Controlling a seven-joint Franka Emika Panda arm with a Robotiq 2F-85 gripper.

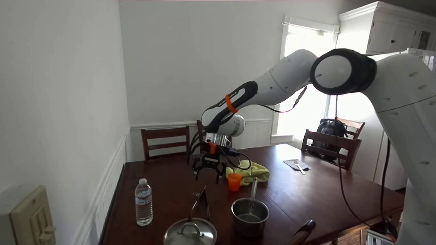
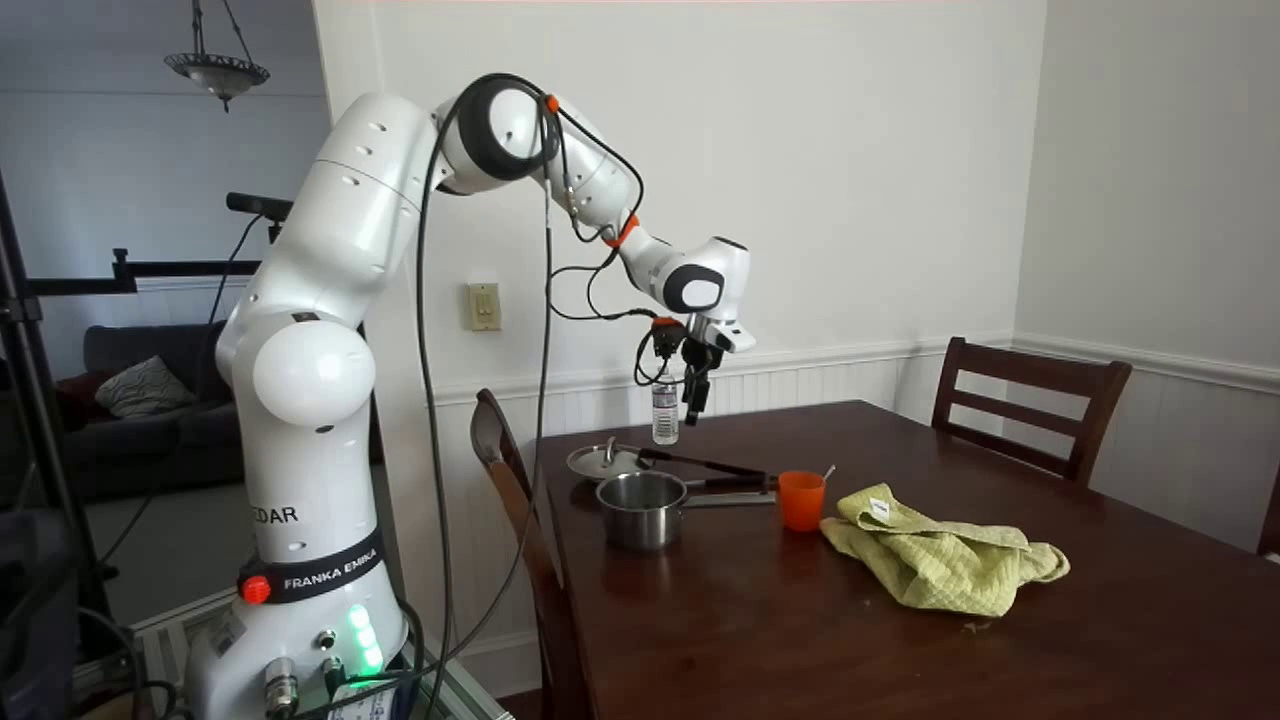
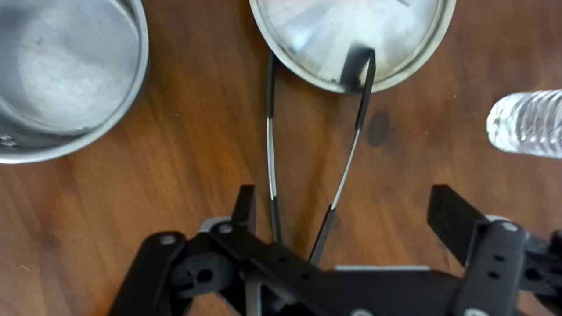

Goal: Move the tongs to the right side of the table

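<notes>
One pot point(image 3: 70, 70) at the left of the wrist view, cut by the frame edge, upright on the surface point(image 3: 197, 145). Next rightward, the tongs point(image 3: 271, 158): narrow V on the surface, joined end out of sight beneath the claw point(image 3: 344, 208), spread ends up at the lid point(image 3: 347, 28). One leg crosses in front of the lid's rim, the other's tip is hidden by it; cannot tell whether they touch. Judged light, not fragile; each leg stiff lengthwise, the pair springy when squeezed. Silvery mid-stretches look smooth and thin, apt to slip or twist; the dark sections probably give better purchase. Best hold, I reckon: across both legs just short of the join, so the squeeze gathers the V rather than bending one leg. A grip taken by the lid would risk dragging it along. Claw released, jaws spread wide, nothing held, hanging above the surface in both exterior views. Tongs seem to sit off-centre under it, nearer the jaw on the pot's side; a slight shift that way, then straight down, seems called for. Farther right, the bottle point(image 3: 527, 123), upright in both exterior views, well apart from the tongs, which lie between it and the pot.
</notes>
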